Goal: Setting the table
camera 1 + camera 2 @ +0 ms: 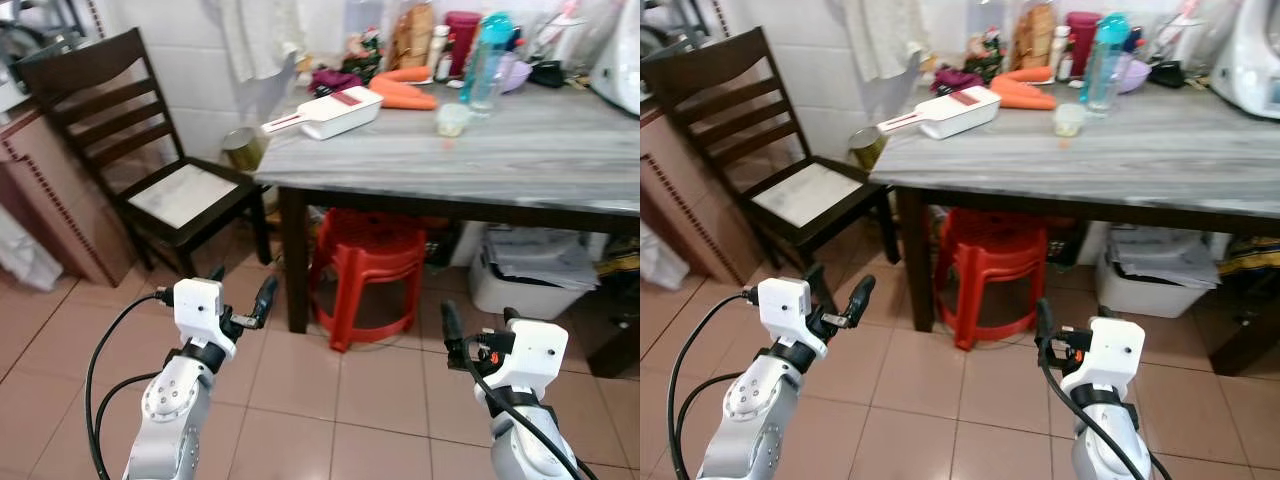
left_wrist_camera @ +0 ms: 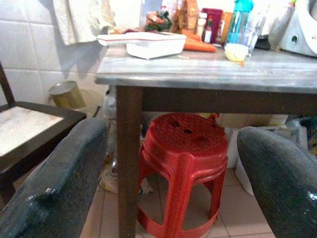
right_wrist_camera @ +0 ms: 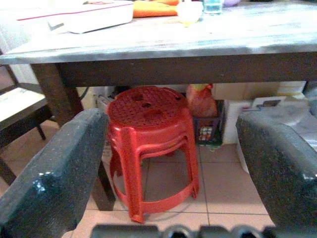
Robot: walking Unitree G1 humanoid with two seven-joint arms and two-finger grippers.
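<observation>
Both grippers, left and right, hang wide open and empty. Up ahead on the table, the small cup looks light and slippery; grasp its sides.

Grey marble-pattern surface runs off the right edge, far end not visible. White appliance at its far right corner is cropped by the frame, type can't be told. Clutter at the back of the surface near the teal plastic bottle: jars and packets overlap, labels too small to read. Small pale cup: contents unclear. Red plastic stool stack is partly in shadow under the surface, count of stools uncertain. White storage bin is in plain view to the right of the stools. Dark wooden chair has its back legs hidden. Both arms are cut by the bottom edge in the eye views. Left wrist view: claw fingers blurred, cropped.
</observation>
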